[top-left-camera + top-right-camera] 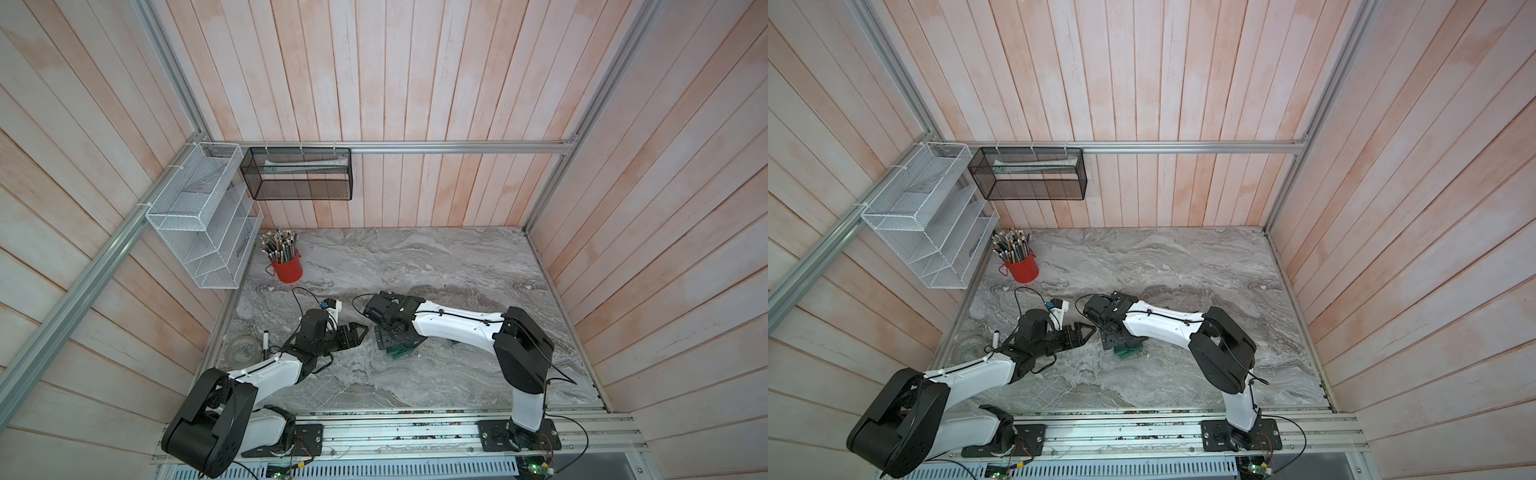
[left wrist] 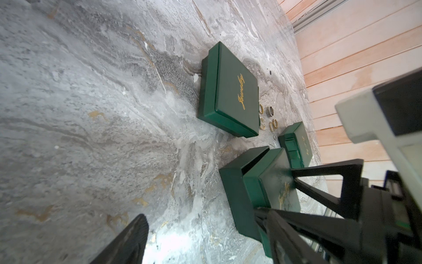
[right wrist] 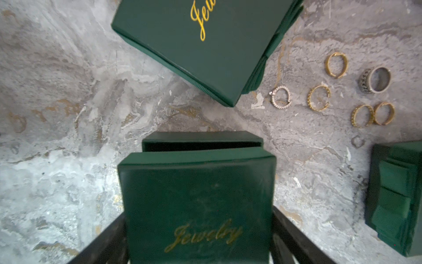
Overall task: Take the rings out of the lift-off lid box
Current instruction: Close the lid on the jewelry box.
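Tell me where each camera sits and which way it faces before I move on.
Both top views: high over the arm-base side, looking down on the marble table; both arms show, with left gripper and right gripper.
Left wrist: low on the left arm, looking across the table at the green lid; both own fingers show, plus the right gripper's fingers.
Right wrist: above the green lid, looking down; its fingers flank the lid.
Shared: both wrist views show the lid and the rings.

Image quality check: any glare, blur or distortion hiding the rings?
Right wrist view: rings sharp; the lid close to the lens is soft and dim. Left wrist view: glare patch on the marble table, rings tiny but visible. Both top views: wide-angle bowing of the walls; rings too small to make out.
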